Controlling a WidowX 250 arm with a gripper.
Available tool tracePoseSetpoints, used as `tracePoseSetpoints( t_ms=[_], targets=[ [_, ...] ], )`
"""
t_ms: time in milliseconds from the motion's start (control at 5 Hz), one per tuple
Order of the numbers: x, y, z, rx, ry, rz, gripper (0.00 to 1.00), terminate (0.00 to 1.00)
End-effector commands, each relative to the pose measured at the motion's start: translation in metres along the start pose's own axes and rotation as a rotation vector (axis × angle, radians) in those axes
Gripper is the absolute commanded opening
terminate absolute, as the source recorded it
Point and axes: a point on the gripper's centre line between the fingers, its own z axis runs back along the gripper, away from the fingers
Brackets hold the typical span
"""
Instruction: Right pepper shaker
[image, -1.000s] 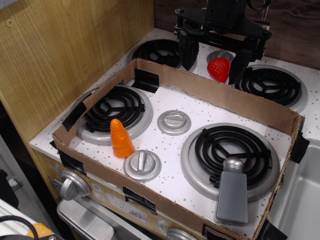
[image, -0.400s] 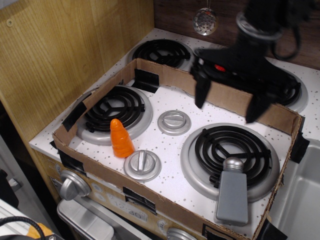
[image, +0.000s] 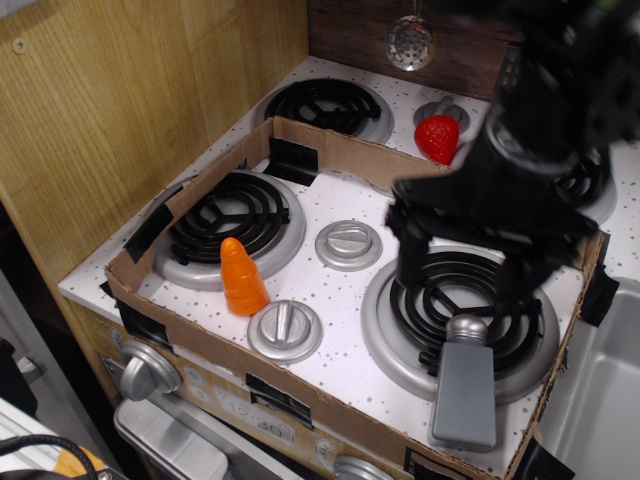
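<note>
Down in the lower right of the frame, the pepper shaker lies on the front right burner inside the cardboard tray, silver cap pointing up-frame. Just above it the blurred gripper hangs with fingers spread apart, touching nothing. Faint digits on the stove's front panel, lower left, are too small to read.

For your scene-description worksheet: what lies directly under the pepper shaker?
The pepper shaker lies over the silver rim of the front right burner and the speckled stovetop. Its own body hides the surface beneath.
</note>
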Motion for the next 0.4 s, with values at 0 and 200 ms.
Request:
tracePoseSetpoints(
  t_ms=[0,200],
  targets=[
    [-0.0098,-0.0136,-0.0029,-0.072,-0.064,0.074,1.0,0.0],
    [-0.0095,-0.0155,-0.0104,-0.08,-0.095,0.073,1.0,0.0]
  ],
)
